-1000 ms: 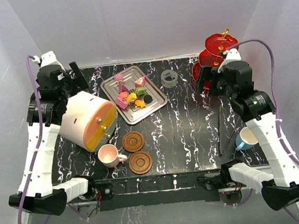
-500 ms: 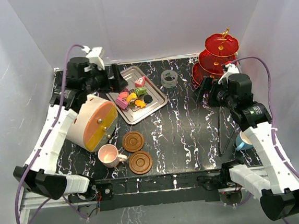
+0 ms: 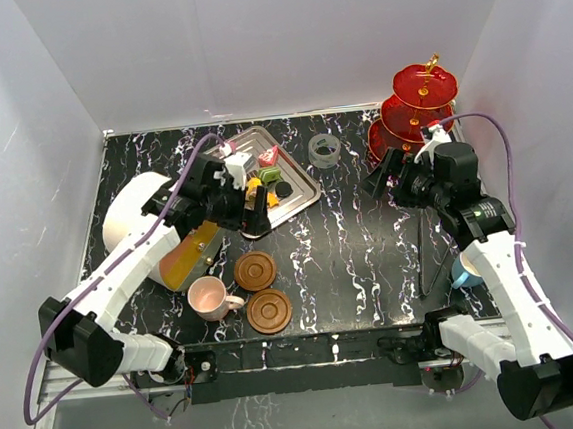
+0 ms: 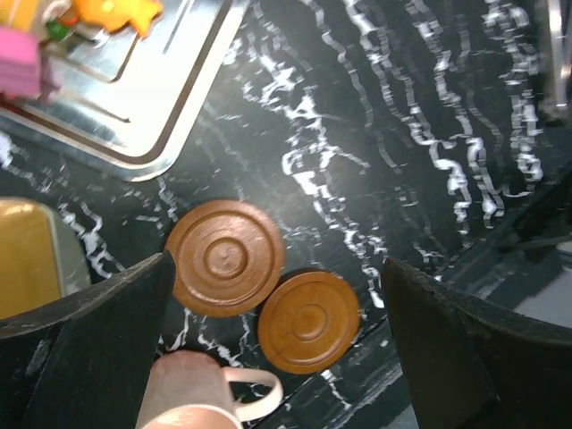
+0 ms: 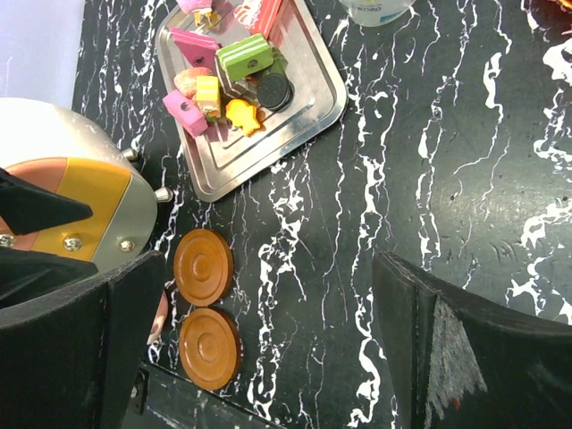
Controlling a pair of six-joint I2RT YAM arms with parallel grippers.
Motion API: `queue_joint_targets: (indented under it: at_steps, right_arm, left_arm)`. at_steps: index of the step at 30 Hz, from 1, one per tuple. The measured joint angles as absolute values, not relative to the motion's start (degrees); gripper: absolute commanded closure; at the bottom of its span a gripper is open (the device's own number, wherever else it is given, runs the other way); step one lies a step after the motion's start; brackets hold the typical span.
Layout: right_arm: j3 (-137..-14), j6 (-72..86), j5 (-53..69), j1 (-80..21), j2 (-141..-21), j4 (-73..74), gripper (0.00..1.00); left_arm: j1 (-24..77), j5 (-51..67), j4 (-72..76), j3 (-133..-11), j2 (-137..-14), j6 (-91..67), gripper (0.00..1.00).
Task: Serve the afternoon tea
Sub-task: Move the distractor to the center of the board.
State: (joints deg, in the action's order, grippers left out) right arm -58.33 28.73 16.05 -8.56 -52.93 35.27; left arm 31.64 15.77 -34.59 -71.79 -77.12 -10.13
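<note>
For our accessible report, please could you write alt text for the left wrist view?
Two brown saucers lie close together on a black marbled table, seen from above between the left arm's open jaws. A pink cup sits just below them; a steel tray corner with sweets is upper left.

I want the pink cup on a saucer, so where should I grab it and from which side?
Take the pink cup by its rim, coming straight down, one finger inside, one outside, opposite the handle. It stands upright, mouth open, and the handle points at the near saucer, crowding that side.
</note>
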Motion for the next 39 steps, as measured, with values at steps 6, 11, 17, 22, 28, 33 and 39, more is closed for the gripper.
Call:
queue_joint_targets:
  at_steps: [6,11,17,22,28,33,39]
  right_arm:
    - [-58.3,30.5,16.8,-8.5,-53.9,34.9,0.02]
    - [-58.3,31.7,17.4,-8.5,-54.3,34.7,0.02]
    - [-57.5,32.1,18.0,-8.5,-54.4,34.4,0.02]
    - [-56.6,32.6,18.2,-8.5,-54.9,34.5,0.02]
    - [-56.6,32.9,18.7,-8.5,-55.9,34.5,0.02]
    - [-56.6,33.0,19.7,-8.5,-57.1,34.5,0.02]
    - [-56.6,32.9,20.1,-8.5,-57.5,35.2,0.02]
  left_arm:
    - [31.7,6.3,-34.1,-65.8,-74.1,-9.3,0.01]
    - [32.1,-4.7,-32.2,-65.7,-74.7,-9.4,0.01]
    - [30.5,-17.8,-31.8,-66.3,-79.0,-11.0,0.01]
    - [24.6,-22.5,-31.9,-66.3,-79.2,-12.7,0.01]
    - [17.7,-25.1,-31.8,-66.2,-79.2,-14.2,0.01]
    - [16.2,-27.1,-32.6,-67.2,-80.7,-16.4,0.01]
    - [14.2,-28.1,-32.6,-67.4,-81.9,-17.9,0.01]
